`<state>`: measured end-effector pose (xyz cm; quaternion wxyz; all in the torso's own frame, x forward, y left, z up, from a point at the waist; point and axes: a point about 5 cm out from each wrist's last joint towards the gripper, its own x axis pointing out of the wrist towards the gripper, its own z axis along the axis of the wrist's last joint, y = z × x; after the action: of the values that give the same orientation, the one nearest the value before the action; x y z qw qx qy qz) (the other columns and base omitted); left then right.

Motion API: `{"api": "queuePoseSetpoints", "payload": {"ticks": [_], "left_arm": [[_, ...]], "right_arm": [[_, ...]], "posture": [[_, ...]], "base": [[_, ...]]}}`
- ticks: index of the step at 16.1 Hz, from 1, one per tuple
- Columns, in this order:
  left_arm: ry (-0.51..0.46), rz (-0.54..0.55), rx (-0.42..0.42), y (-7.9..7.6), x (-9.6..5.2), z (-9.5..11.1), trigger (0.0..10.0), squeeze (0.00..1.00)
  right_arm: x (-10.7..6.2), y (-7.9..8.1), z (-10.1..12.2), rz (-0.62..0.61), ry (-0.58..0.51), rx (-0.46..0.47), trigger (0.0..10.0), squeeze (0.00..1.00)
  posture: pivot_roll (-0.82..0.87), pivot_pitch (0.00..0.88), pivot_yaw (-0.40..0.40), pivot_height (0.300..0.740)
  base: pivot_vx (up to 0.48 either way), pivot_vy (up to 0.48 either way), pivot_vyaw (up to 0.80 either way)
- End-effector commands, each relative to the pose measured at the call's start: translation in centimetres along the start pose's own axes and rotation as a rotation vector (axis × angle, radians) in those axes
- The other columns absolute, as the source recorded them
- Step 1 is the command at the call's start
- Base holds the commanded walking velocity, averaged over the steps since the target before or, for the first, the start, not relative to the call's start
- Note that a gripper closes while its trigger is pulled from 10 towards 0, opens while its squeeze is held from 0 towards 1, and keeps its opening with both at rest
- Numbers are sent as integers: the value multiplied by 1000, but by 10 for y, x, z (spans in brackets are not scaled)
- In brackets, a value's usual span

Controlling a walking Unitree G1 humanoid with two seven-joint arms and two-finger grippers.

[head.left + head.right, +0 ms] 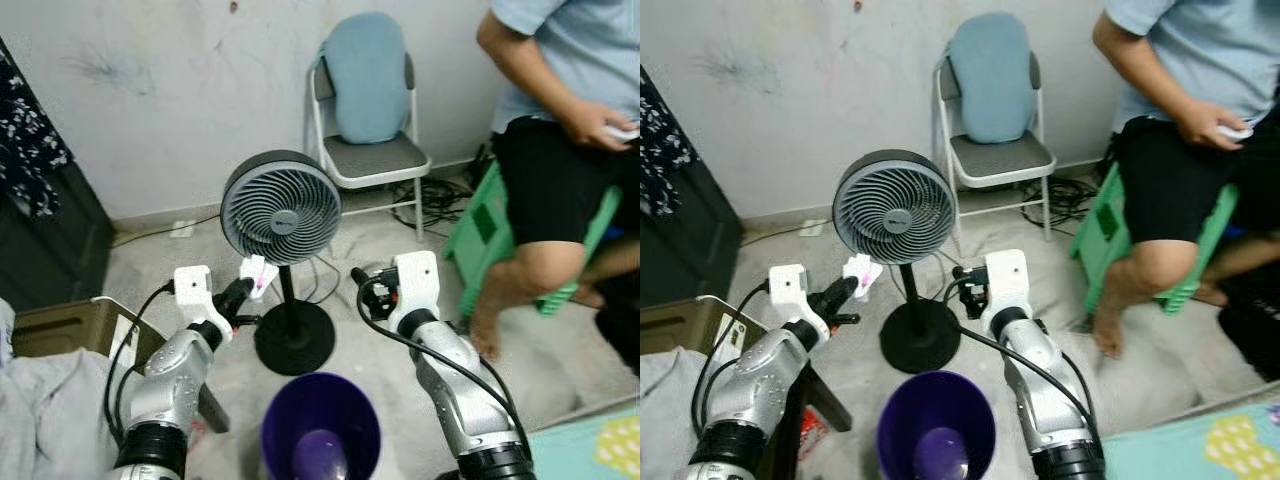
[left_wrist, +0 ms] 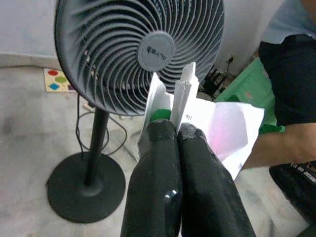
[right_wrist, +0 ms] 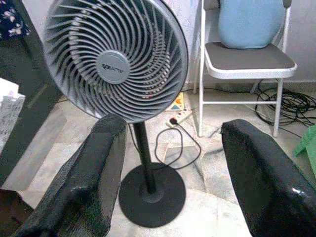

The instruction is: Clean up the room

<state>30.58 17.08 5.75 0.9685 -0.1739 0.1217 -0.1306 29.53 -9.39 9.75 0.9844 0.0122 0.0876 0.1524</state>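
With the left gripper (image 2: 177,129) clamped on a crumpled paper scrap (image 2: 217,129) held beside the fan (image 1: 280,208), binning it in the purple bin (image 1: 320,425) below apparently remains, while the right gripper (image 3: 170,163) jaws gape empty.

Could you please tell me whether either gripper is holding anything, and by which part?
The left gripper pinches a crumpled white paper wrapper at its lower edge; the right gripper holds nothing.
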Motion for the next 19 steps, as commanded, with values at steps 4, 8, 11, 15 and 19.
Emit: {"api": "queuePoseSetpoints", "payload": {"ticks": [4, 8, 11, 15, 19], "left_arm": [[26, -15, 17, 2, 1, 2, 10000, 0], [47, -60, 44, -3, 3, 0, 10000, 0], [66, -91, 75, -6, 3, -1, 10000, 0], [68, -87, 79, -6, 4, -1, 10000, 0], [64, -79, 74, -5, 4, -1, 10000, 0]], "right_arm": [[1, 5, 4, 19, -18, -31, 10000, 0], [2, 5, 4, 11, -18, -25, 10000, 0], [4, 2, 7, -10, -30, -13, 10000, 0], [5, -4, 4, -51, -9, 18, 10000, 0], [6, -4, 4, -47, -9, 19, 10000, 0]], "posture": [[-251, 0, 56, 740], [-252, 0, 60, 740], [-251, 0, 64, 740], [-252, 0, 62, 740], [-252, 0, 60, 740]], "base": [[0, 0, 192], [0, 0, 788], [0, 0, 781], [0, 0, -400], [0, 0, -800]]}}
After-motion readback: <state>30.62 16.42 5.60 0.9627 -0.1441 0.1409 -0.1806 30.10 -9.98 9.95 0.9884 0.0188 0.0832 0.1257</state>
